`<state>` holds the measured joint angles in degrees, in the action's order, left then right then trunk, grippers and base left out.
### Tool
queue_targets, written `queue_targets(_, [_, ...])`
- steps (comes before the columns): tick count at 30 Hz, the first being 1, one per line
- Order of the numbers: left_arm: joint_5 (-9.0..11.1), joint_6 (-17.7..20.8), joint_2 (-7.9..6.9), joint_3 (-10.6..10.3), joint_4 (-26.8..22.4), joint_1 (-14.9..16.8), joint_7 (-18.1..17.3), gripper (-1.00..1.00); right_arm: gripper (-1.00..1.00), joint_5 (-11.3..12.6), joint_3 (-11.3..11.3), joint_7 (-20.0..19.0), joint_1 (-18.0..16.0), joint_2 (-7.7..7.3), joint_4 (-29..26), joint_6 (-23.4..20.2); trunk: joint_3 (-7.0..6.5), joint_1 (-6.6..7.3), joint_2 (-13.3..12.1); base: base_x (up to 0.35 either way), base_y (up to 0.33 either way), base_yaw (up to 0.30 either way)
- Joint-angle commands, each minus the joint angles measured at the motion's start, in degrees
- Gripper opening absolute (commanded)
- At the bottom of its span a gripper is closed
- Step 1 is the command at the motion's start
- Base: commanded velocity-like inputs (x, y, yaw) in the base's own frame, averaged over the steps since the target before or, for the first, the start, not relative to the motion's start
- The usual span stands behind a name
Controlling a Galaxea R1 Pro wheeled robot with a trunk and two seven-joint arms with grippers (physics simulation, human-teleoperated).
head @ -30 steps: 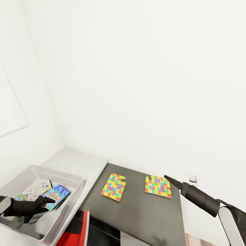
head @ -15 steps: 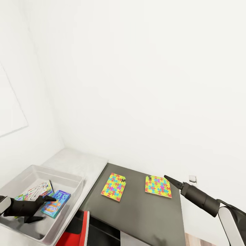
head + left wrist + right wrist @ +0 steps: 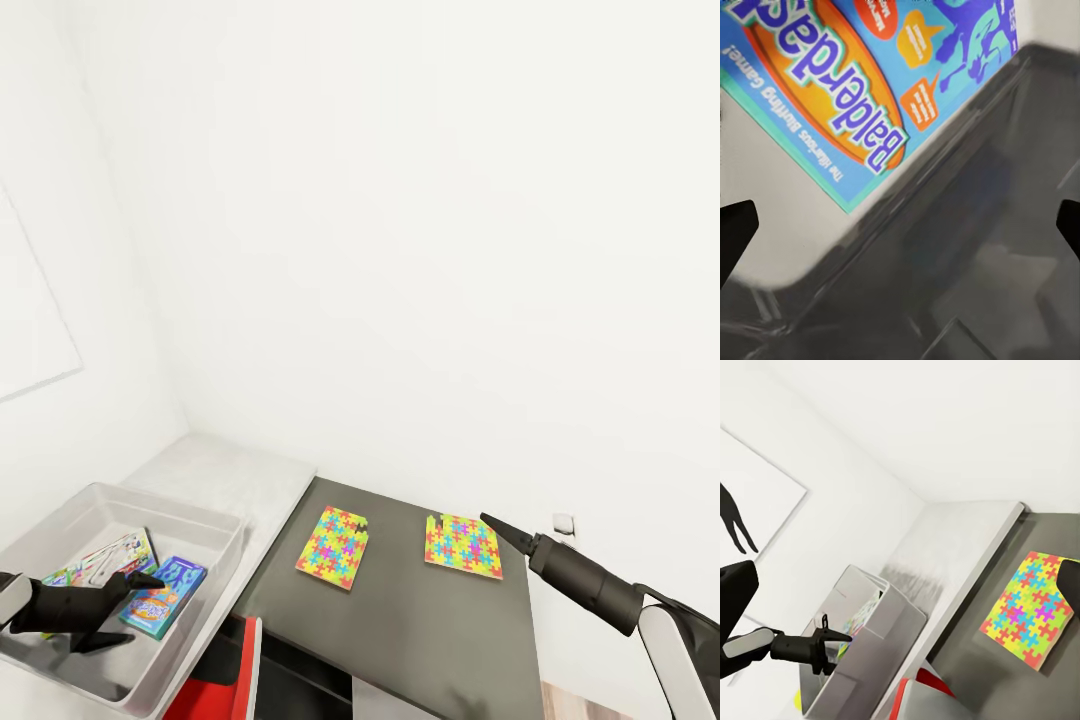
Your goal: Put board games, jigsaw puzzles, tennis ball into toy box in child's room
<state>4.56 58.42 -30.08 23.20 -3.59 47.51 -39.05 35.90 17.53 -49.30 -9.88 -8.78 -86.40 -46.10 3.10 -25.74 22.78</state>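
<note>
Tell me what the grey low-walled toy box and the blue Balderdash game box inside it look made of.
The grey low-walled toy box looks like moulded plastic or thin metal: smooth, faintly shiny walls with rounded corners; I can't say which. The blue Balderdash game box looks like glossy printed card: flat faces, crisp edges, bright lettering, clearest from the left wrist.

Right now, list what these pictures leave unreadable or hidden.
- Head view: the left gripper covers part of the blue board game in the toy box.
- Head view: the games behind it are too small to read.
- Left wrist view: the picture's edge cuts off the game's title.
- Tennis ball: cannot tell where.
</note>
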Motion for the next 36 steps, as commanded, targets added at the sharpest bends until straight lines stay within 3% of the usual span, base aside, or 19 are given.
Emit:
queue_targets(1, [0.45,0.35,-0.03,-0.17,-0.01,0.04,0.02,1.0,1.0,0.12,0.05,-0.09,-0.06,0.0,-0.01,-0.3,0.14,-0.04,0.13,0.0,0.0,0.0])
queue_targets(9, [0.45,0.44,-0.47,1.71,-0.06,0.04,-0.71,1.0,1.0,0.23,0.08,-0.09,-0.06,-0.01,0.0,-0.38,0.14,-0.04,0.13,0.0,0.0,0.0])
queue_targets(19, [0.52,0.34,-0.77,2.48,-0.25,0.04,-1.53,1.0,1.0,0.26,0.05,-0.12,-0.06,-0.01,0.0,-0.39,0.14,-0.04,0.13,0.0,0.0,0.0])
queue_targets(30, [0.36,0.29,-1.05,2.85,-0.52,-0.08,-6.21,1.0,1.0,0.3,0.12,-0.17,-0.06,-0.01,0.0,-0.39,0.14,-0.04,0.13,0.0,0.0,0.0])
queue_targets(36, [0.36,0.29,-2.1,2.84,-0.6,-0.12,-8.04,1.0,1.0,0.31,0.13,-0.18,-0.06,-0.01,0.0,-0.39,0.14,-0.04,0.13,0.0,0.0,0.0])
